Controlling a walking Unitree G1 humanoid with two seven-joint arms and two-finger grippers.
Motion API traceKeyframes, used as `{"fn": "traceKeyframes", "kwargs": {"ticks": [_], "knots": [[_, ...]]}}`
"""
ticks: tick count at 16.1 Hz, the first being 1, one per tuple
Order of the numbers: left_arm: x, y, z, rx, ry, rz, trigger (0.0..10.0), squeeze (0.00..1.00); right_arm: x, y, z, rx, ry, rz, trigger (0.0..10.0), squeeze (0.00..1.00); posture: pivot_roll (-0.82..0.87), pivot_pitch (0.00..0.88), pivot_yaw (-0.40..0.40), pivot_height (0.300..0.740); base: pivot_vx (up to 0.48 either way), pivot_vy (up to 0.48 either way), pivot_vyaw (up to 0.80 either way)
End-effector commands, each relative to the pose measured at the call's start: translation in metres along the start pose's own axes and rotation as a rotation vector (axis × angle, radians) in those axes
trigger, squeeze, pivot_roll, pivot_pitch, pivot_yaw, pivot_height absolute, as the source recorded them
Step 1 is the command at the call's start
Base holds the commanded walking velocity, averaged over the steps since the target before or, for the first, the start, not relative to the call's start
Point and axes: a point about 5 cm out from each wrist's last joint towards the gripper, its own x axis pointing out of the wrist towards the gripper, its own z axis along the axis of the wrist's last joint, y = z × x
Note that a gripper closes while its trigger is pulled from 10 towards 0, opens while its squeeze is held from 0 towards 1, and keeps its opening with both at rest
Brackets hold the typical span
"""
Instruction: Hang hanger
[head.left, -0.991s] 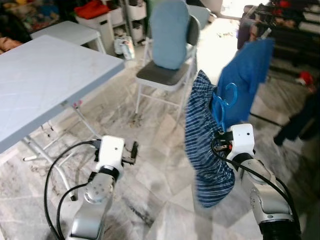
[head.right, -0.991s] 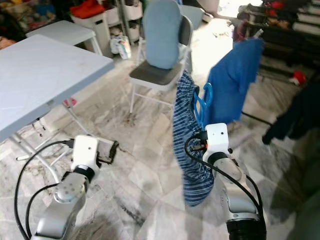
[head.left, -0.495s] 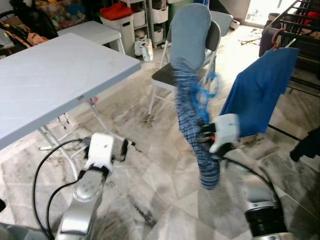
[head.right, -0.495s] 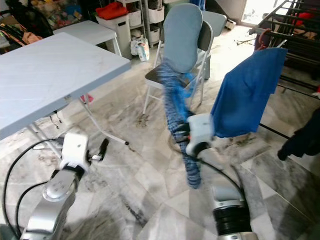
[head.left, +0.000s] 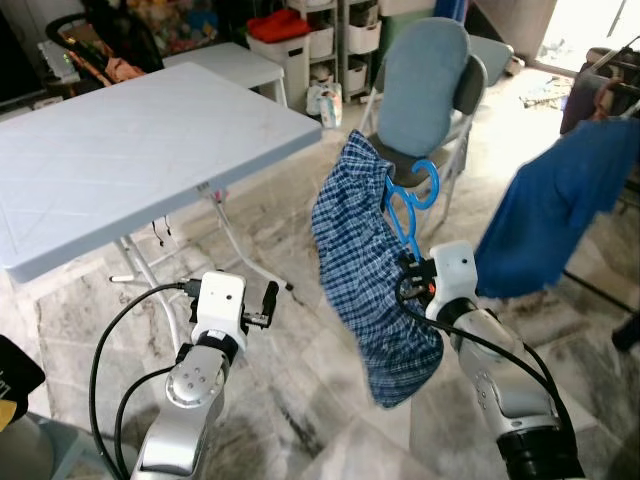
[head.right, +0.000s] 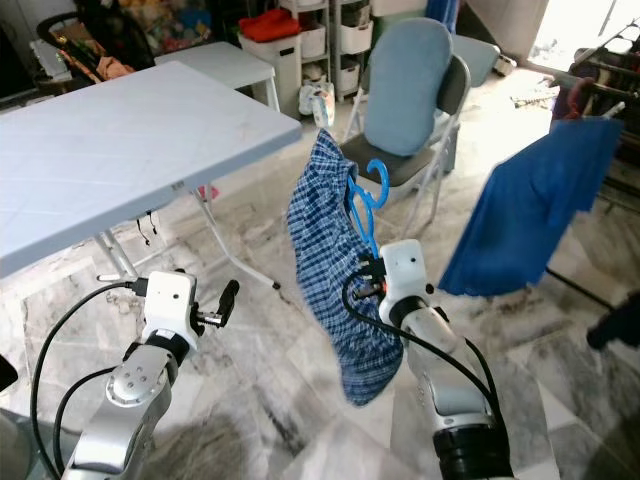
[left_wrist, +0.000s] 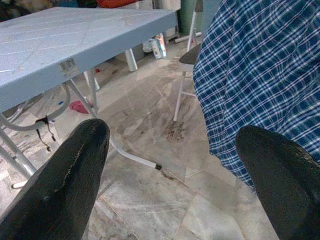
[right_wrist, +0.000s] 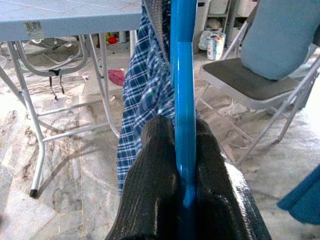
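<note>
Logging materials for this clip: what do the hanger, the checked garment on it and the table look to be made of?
Hanger: likely plastic; bright blue, smooth, glossy, clamped in the right gripper.
Garment: soft woven cloth, blue-and-white plaid, draping in folds.
Table: top looks like moulded plastic, matte pale grey with faint scored lines; legs look like metal tube.

hanger (head.left: 408, 212): its lower part is buried in the plaid garment (head.left: 362, 270); hook and neck stay visible
right pincer (right_wrist: 182, 165): in the head views its fingers are visible in front of the cloth
worktop (head.left: 130, 160): cut off at the left edge
blue shirt (head.left: 560, 225): right side cut by the frame edge in the left head view
chair (head.left: 430, 90): seat partly hidden behind the garment
</note>
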Motion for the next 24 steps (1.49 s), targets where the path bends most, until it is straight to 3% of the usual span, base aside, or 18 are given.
{"fn": "traceKeyframes", "kwargs": {"ticks": [1, 13, 14, 20, 24], "knots": [[-0.001, -0.001, -0.001, 0.001, 0.002, -0.007, 10.0, 0.0, 0.002, 0.004, 0.014, -0.022, -0.057, 0.02, 10.0, 0.0, -0.09, 0.0, 0.032, 0.74, 0.364, 0.0, 0.0], [-0.002, -0.003, -0.003, -0.012, 0.011, -0.017, 10.0, 0.0, 0.0, 0.007, 0.014, -0.034, -0.058, 0.026, 10.0, 0.0, -0.09, 0.01, 0.03, 0.74, 0.383, 0.0, 0.0], [-0.003, -0.003, -0.002, -0.045, 0.004, -0.005, 10.0, 0.0, -0.001, 0.007, 0.013, -0.033, -0.056, 0.03, 10.0, 0.0, -0.09, 0.011, 0.03, 0.74, 0.0, 0.0, 0.0], [-0.003, 0.0, -0.003, -0.022, 0.021, 0.034, 10.0, 0.0, 0.0, 0.011, 0.012, -0.036, -0.046, 0.052, 10.0, 0.0, -0.09, 0.016, 0.024, 0.74, 0.0, 0.0, 0.0], [-0.002, 0.002, -0.004, -0.01, 0.032, 0.055, 10.0, 0.0, 0.001, 0.014, 0.012, -0.046, -0.046, 0.065, 10.0, 0.0, -0.09, 0.02, 0.022, 0.74, 0.0, 0.0, 0.75]]}}
